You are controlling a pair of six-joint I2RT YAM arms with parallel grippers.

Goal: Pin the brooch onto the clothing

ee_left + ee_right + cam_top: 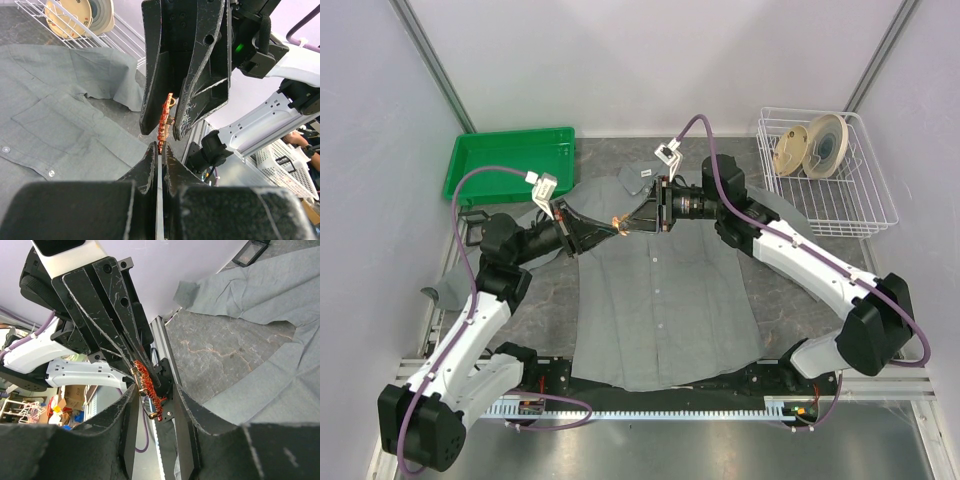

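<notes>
— Grey marbled tabletop carries our large grey button-up shirt, spread flat, collar away from us.

— Above its chest, our left gripper pinches and our open right gripper surrounds the tiny orange-red brooch, its long axis running from one gripper to the other.

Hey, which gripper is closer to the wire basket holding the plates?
Right. The right gripper sits over the shirt's collar area, on the side toward the wire basket; the left gripper meets it at the brooch from the far side.
</notes>
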